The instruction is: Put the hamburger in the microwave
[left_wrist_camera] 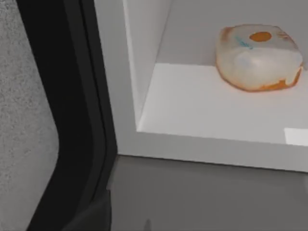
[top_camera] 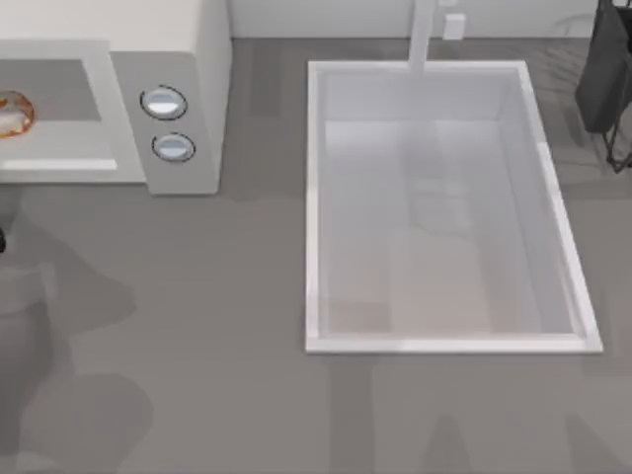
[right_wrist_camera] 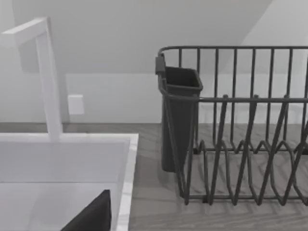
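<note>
The hamburger (top_camera: 12,113), a cream-white lump with orange-brown patches, lies inside the grey cavity of the white microwave (top_camera: 193,59) at the table's far left. In the left wrist view the hamburger (left_wrist_camera: 260,57) rests free on the white cavity floor, toward the back. The microwave's dark door (left_wrist_camera: 67,120) stands open beside the cavity. A dark part of my left gripper (left_wrist_camera: 96,219) sits in front of the cavity's opening, apart from the hamburger. A dark edge of my right gripper (right_wrist_camera: 94,216) hangs over the sink's far right side.
A white rectangular sink (top_camera: 316,197) fills the table's middle, with a white faucet (top_camera: 423,39) at its back edge. A black wire dish rack (right_wrist_camera: 240,144) with a dark utensil cup (right_wrist_camera: 178,110) stands at the back right. Two silver-blue dials (top_camera: 164,103) face forward on the microwave's panel.
</note>
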Controlling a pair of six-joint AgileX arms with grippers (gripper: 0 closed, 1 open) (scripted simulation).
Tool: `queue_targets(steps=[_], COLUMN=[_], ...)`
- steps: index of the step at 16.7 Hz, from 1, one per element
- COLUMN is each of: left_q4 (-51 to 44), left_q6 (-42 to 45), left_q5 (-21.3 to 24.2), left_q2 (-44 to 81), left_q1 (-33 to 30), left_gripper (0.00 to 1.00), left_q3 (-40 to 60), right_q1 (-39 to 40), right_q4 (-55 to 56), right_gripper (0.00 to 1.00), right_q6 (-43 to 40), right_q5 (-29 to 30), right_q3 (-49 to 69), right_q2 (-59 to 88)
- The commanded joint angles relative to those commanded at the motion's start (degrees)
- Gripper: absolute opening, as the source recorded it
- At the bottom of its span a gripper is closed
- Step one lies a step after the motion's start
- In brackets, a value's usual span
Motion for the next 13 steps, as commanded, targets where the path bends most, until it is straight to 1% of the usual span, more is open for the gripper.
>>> queue_targets(steps=[8,13], left_q4=[-20.4,-30.3], left_q6=[1.4,1.3], left_q5=[-2.4,-2.1], left_q2=[-6.5,-13.0], left_q1=[-0.7,0.1], left_gripper=[1.00,1.00], left_q3=[0.5,-0.1], right_q1=[0.0,0.0], right_q4=[0.0,0.0], right_gripper=[1.00,1.00], right_q6=[0.0,0.0], right_q5=[0.0,0.0], right_q3=[0.0,0.0], right_q2=[0.0,0.0])
